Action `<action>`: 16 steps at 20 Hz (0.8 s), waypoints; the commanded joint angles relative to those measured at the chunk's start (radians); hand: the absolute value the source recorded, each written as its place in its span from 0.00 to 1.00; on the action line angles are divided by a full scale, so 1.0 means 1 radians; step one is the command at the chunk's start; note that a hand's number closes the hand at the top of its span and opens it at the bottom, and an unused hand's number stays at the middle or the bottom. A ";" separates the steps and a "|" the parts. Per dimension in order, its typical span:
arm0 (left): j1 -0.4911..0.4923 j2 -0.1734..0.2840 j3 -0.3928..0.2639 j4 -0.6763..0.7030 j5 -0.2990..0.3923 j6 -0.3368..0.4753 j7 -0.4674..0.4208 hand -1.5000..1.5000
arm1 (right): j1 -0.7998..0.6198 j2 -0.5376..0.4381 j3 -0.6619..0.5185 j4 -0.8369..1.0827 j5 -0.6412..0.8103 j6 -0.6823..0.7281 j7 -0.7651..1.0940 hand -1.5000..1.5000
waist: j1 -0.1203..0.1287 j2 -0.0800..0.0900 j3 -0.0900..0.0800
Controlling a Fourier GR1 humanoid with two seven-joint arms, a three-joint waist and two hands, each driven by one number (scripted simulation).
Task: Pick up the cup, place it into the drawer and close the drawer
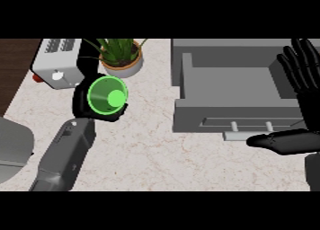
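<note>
From above, the left hand (90, 101) is curled round the green cup (108, 96), held over the counter (156, 148), apparently lifted, beside the potted plant (122, 56). The right hand (302, 90) rests with fingers spread wide by the open grey drawer (232, 85).

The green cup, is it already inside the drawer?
No, the green cup is held in the left hand over the counter, left of the open drawer.

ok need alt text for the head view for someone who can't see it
The robot's left hand holds a green cup above a marble counter, left of an open grey drawer. The right hand rests open at the right edge.
</note>
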 commanded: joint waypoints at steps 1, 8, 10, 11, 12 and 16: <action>-0.050 -0.040 -0.054 -0.143 0.003 -0.002 0.136 1.00 | 0.031 0.000 -0.016 -0.003 0.001 0.003 -0.025 0.00 | 0.007 -0.004 0.001; -0.233 -0.088 -0.149 -0.303 0.029 0.156 0.438 1.00 | 0.021 0.014 -0.006 0.040 0.018 -0.003 -0.050 0.00 | -0.001 -0.002 0.001; -0.334 -0.089 -0.173 -0.277 0.047 0.218 0.502 1.00 | -0.025 -0.041 -0.050 0.041 -0.034 0.035 -0.009 0.00 | -0.014 -0.001 0.000; -0.328 -0.089 -0.247 -0.312 0.065 0.282 0.515 1.00 | -0.006 -0.005 -0.018 0.057 0.002 0.015 -0.044 0.00 | -0.012 -0.002 0.000; -0.375 -0.089 -0.172 -0.265 0.013 0.253 0.535 1.00 | 0.055 0.027 0.005 0.057 0.053 0.001 -0.126 0.00 | -0.012 0.004 0.000; -0.494 -0.090 -0.232 -0.224 0.047 0.364 0.651 1.00 | 0.029 -0.014 -0.038 0.026 -0.011 0.031 -0.071 0.00 | -0.021 0.005 0.000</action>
